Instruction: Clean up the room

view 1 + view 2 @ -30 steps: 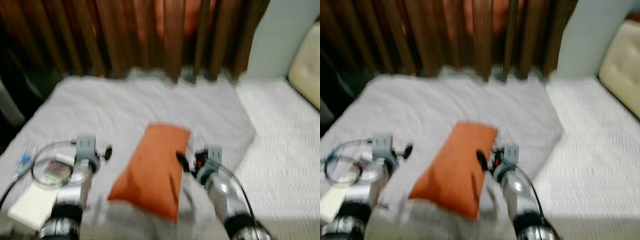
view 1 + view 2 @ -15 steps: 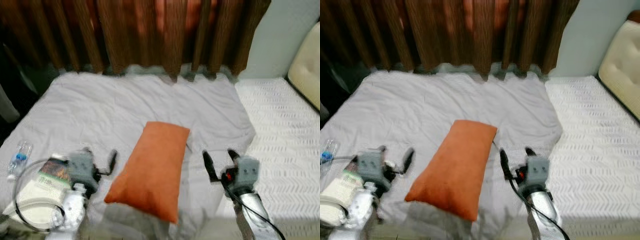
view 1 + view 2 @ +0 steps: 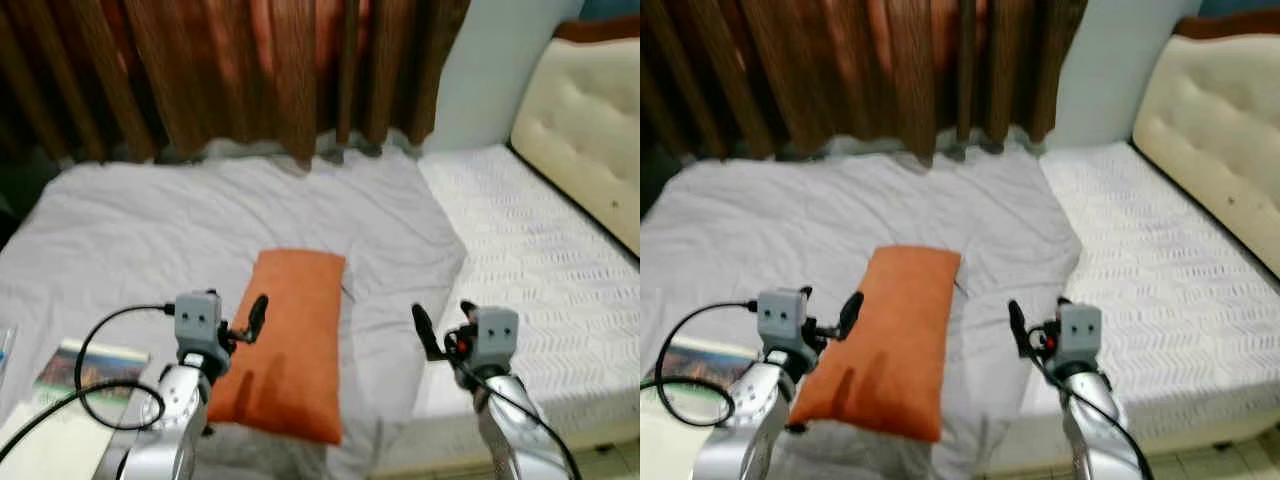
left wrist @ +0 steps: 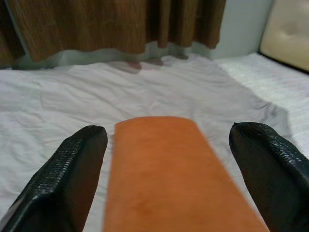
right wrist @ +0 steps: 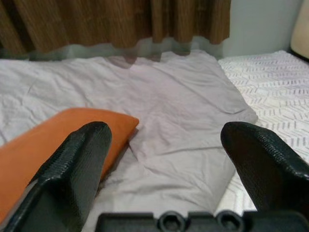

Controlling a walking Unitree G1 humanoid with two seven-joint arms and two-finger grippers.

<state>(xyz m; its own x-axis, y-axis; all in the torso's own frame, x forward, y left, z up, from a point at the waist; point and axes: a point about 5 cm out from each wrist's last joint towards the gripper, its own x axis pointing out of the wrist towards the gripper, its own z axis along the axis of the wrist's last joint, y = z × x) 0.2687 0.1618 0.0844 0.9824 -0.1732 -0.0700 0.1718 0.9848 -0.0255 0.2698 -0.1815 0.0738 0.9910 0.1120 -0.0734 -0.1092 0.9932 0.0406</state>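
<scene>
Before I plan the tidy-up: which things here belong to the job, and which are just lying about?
Job:
orange pillow
grey sheet
left tool, open
right tool, open

Lying about:
book
curtain
headboard

Bed [image 3: 520, 230] with white chevron-textured mattress cover; cream tufted headboard [image 3: 585, 120] at its far right. A wrinkled grey sheet [image 3: 180, 225] lies spread ahead of both jaws — it overlaps the mattress edge. Brown pleated curtains [image 3: 250, 70] hang behind, pale wall [image 3: 495, 60] beside them. Tiled floor [image 3: 610, 455] shows bottom right.
</scene>
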